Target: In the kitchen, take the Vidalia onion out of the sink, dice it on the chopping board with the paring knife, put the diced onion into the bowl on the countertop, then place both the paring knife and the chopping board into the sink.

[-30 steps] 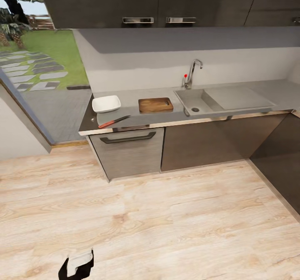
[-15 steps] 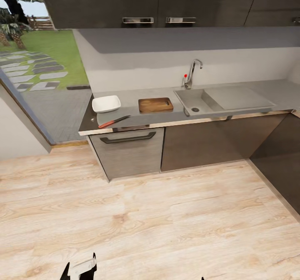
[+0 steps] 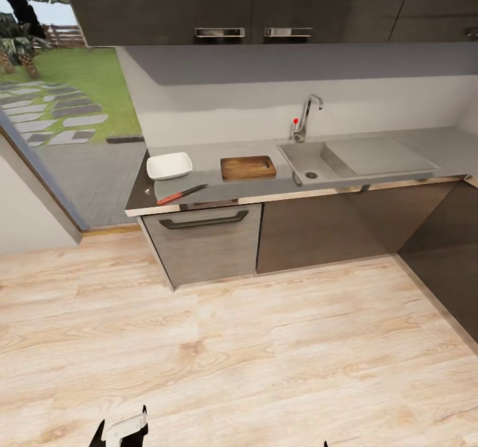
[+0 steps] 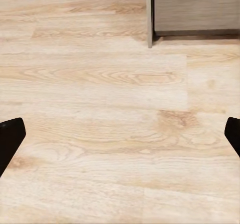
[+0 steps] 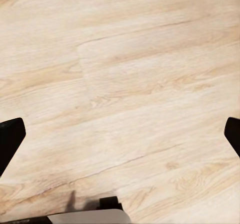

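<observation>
Left arm sinks toward the floor while the robot stands well back from the counter.

Over the last second the left claw [image 3: 119,432] slides lower at the bottom edge of the head view, and the kitchen itself holds its place, so the base is not closing in yet. Both claws are spread wide and empty: in each wrist view the dark fingertips [image 4: 10,136] [image 5: 10,136] sit at opposite edges with bare wood floor [image 3: 265,341] between. On the counter [image 3: 206,191] wait the bowl [image 3: 169,165], the paring knife [image 3: 181,194] near the front edge, and the chopping board [image 3: 247,167] just beside the sink [image 3: 312,161]. No onion is discernible in the basin from here. Nothing is started; the approach comes first.
</observation>
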You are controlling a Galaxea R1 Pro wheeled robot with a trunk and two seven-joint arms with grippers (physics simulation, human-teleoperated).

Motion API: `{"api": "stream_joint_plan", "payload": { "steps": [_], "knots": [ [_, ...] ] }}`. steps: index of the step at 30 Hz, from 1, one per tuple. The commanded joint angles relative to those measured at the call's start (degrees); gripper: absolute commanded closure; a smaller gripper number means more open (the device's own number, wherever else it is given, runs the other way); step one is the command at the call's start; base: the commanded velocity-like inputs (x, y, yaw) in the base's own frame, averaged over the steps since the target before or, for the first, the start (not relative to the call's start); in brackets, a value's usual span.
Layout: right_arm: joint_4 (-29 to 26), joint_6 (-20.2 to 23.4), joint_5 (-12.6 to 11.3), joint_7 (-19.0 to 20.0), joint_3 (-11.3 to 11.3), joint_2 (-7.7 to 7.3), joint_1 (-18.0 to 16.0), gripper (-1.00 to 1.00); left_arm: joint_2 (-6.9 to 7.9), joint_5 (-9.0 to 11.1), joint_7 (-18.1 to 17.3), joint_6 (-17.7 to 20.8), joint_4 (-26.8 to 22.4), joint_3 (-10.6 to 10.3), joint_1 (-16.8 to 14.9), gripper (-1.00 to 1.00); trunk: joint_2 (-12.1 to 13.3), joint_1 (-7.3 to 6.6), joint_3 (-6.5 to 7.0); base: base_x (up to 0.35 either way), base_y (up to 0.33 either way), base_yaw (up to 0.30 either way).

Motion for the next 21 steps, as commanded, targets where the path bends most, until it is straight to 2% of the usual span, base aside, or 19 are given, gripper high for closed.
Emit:
{"api": "stream_joint_plan", "payload": {
  "steps": [1, 10, 16, 21],
  "knots": [
    [0.00, -0.14, -0.39, -0.47, 0.47, -0.11, -0.01, -1.00, -0.01, 0.50, -0.17, -0.25, 0.21, -0.31, -0.09, -1.00, -0.10, 0.03, -0.08, 0.000, 0.000, 0.000],
    [0.14, -0.15, -0.38, -0.52, 0.48, -0.05, -0.01, -1.00, 0.01, 0.50, -0.17, -0.07, 0.20, -0.31, -0.09, -1.00, -0.10, 0.03, -0.08, 0.000, 0.000, 0.000],
    [0.16, -0.15, -0.40, -0.54, 0.49, 0.04, -0.01, -1.00, -0.07, 0.50, -0.24, 2.36, 0.20, -0.31, -0.09, -1.00, -0.10, 0.03, -0.07, 0.000, 0.000, 0.000],
    [0.78, -0.15, -0.44, -0.54, 0.53, 0.10, -0.01, -1.00, -0.08, 0.50, -0.26, 2.69, 0.20, -0.31, -0.09, -1.00, -0.10, 0.03, 0.24, 0.000, 0.000, 0.000]
  ]
}}
